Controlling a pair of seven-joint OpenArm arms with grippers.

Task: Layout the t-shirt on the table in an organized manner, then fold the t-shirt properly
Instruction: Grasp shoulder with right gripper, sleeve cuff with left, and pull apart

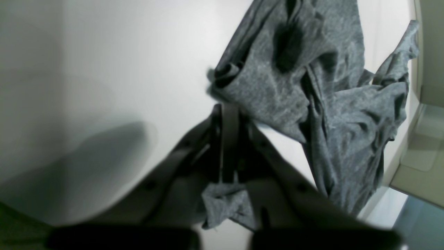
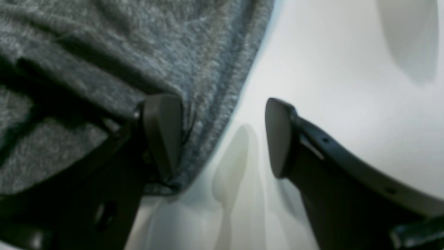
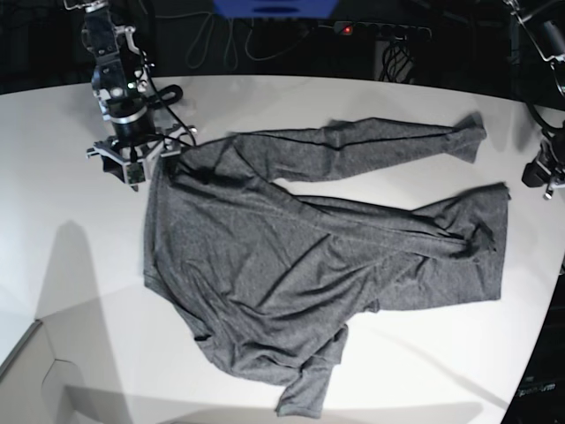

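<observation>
The heathered charcoal-grey jersey t-shirt (image 3: 309,274) lies spread but rumpled across the middle of the big smooth white table (image 3: 71,291), its body bunched in diagonal creases, one long sleeve (image 3: 371,141) stretched out toward the far side and another part trailing down to the near edge, where a narrow end (image 3: 305,397) points at the table's rim. The right gripper (image 3: 146,161), black and mounted on a dark arm with silver joints, sits at the shirt's far corner on the base view's left; from its own wrist camera the right gripper (image 2: 223,135) has its jaws well apart, one pad (image 2: 163,132) pressed against the hem of the grey fabric (image 2: 121,55) and the other standing over bare white tabletop (image 2: 347,69), so nothing is pinched between them. The left gripper (image 1: 229,139) shows in its wrist view as a blurred dark shape with its jaws drawn together, and no grey cloth is caught in it, with the shirt (image 1: 312,86) draped beyond on the white surface (image 1: 121,69); at the base view's right edge the left arm (image 3: 540,168) is only partly visible
</observation>
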